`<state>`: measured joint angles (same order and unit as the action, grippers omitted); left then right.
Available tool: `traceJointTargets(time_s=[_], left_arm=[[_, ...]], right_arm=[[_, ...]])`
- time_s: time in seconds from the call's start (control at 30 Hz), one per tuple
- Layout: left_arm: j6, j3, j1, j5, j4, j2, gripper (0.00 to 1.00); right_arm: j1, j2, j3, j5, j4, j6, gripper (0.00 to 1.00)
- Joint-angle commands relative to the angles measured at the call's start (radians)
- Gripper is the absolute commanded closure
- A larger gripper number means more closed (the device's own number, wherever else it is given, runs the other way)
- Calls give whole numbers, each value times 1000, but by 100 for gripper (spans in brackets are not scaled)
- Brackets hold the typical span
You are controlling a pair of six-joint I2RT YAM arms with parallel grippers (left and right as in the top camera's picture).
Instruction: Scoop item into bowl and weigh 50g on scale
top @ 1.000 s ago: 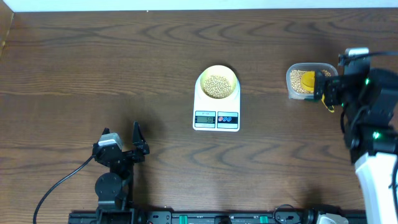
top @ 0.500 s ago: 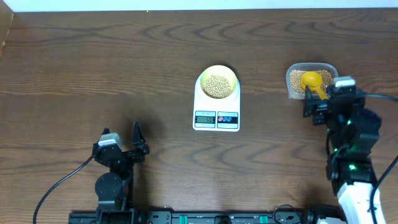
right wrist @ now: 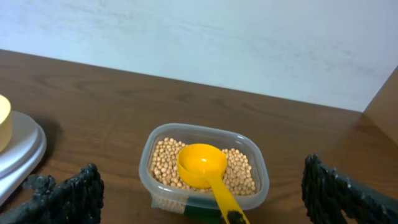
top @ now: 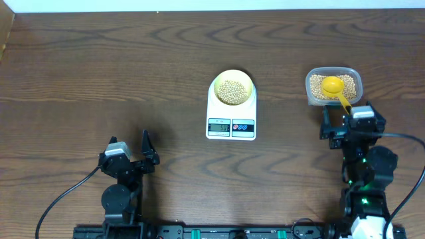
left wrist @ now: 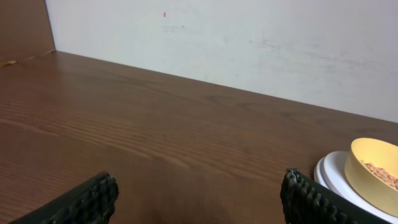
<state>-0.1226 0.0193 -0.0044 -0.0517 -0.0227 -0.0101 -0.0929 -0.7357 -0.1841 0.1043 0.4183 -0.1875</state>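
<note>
The pale yellow bowl (top: 232, 88) sits on the white scale (top: 231, 126) at mid table and holds beige beans (top: 231, 91). The bowl also shows at the right edge of the left wrist view (left wrist: 374, 171). More beans (right wrist: 168, 163) lie in a clear plastic tub (top: 355, 78) at the right, with a bright yellow scoop (top: 332, 85) resting in it, handle over the near rim. My right gripper (right wrist: 202, 193) is open and empty just in front of the tub. My left gripper (left wrist: 196, 196) is open and empty near the front left.
The scale's platform edge shows at the left of the right wrist view (right wrist: 22, 152). A white wall (left wrist: 249, 43) runs behind the table's far edge. Black cables lie at the front left (top: 66, 196).
My right arm has drawn back from the tub toward the table's front. The scoop now lies uncovered in the tub. The left arm has not moved.
</note>
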Motion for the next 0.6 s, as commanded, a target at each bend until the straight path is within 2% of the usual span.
traceJointTargets(time_s=[0.0, 0.3, 0.57], left_arm=[[17, -15, 4, -20, -45, 6, 14], [17, -15, 4, -20, -45, 6, 14], [17, -15, 4, -20, -45, 6, 14]], right_arm=[[12, 61, 57, -1, 33, 14, 1], [53, 248, 181, -72, 42, 14, 1], [61, 353, 179, -101, -44, 14, 1]])
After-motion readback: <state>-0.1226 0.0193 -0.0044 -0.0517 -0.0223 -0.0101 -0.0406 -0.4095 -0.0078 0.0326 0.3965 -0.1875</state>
